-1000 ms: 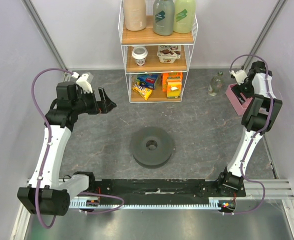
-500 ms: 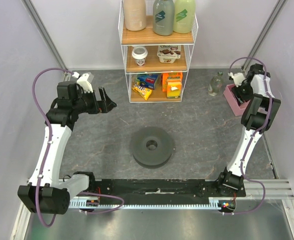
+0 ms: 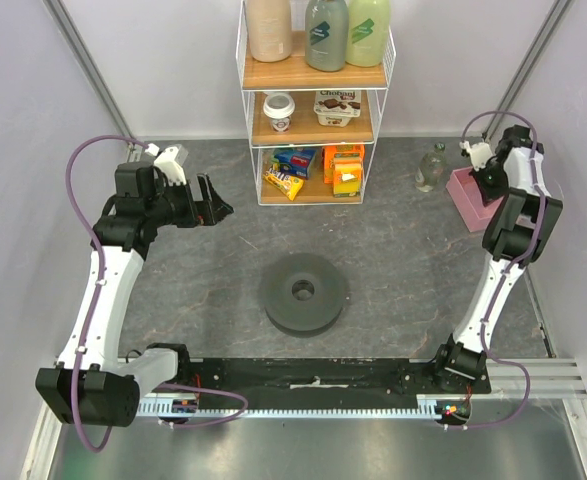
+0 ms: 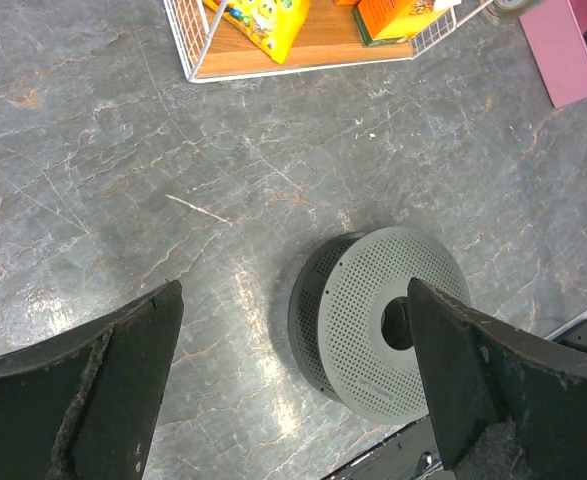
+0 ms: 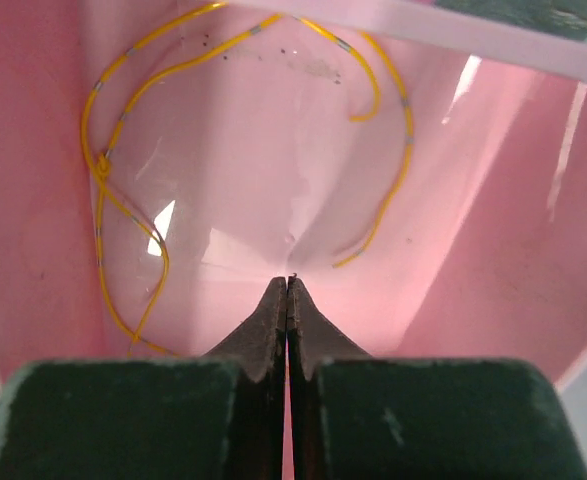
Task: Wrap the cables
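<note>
Hovering in pink bin (image 5: 493, 250): right gripper (image 5: 288, 288), fingers together, yellow wire (image 5: 101, 165) loose around | left gripper (image 3: 213, 200) fingers apart, far-left of spool (image 3: 304, 292)

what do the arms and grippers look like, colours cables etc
The left arm and right arm both have white links, black joint housings and black bases, with a purple hose looping along each. The left gripper has broad dark fingers with worn edges; the right gripper has dark fingers tapering to a thin point on a dark green body.
</note>
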Controlling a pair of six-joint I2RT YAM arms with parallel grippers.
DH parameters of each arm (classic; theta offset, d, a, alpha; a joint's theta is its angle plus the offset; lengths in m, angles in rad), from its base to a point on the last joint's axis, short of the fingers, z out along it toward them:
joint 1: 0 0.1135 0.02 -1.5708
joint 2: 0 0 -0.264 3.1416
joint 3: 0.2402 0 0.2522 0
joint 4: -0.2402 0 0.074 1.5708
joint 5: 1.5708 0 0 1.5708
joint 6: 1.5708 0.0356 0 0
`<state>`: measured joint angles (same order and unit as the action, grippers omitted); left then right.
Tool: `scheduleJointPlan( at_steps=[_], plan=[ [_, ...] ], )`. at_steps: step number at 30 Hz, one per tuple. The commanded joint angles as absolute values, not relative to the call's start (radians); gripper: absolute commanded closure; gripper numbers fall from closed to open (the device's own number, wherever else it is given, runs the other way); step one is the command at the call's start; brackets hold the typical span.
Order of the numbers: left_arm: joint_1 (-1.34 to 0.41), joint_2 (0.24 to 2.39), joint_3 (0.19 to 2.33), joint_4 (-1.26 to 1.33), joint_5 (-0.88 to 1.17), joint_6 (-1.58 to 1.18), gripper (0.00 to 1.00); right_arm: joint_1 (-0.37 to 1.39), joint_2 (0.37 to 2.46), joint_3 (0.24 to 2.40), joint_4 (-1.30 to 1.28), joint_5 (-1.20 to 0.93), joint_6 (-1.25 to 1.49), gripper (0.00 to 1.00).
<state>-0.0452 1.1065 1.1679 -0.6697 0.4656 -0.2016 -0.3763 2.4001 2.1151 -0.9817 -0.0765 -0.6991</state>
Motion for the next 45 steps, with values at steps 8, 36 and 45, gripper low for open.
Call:
scheduleJointPlan(
  at_steps=[8, 36, 45],
  plan=[
    [-0.041, 1.101, 1.229, -0.638, 0.488, -0.232, 0.02, -0.399, 2.088, 2.022, -0.991, -0.131, -0.661, 0.97],
    [-0.041, 1.1, 1.221, -0.629, 0.497, -0.249, 0.02, -0.419, 2.16, 2.051, -1.192, -0.124, -0.891, 0.53],
    [-0.04, 1.103, 1.223, -0.627, 0.495, -0.252, 0.02, -0.417, 2.175, 2.037, -1.19, -0.098, -0.91, 0.53]
  ],
)
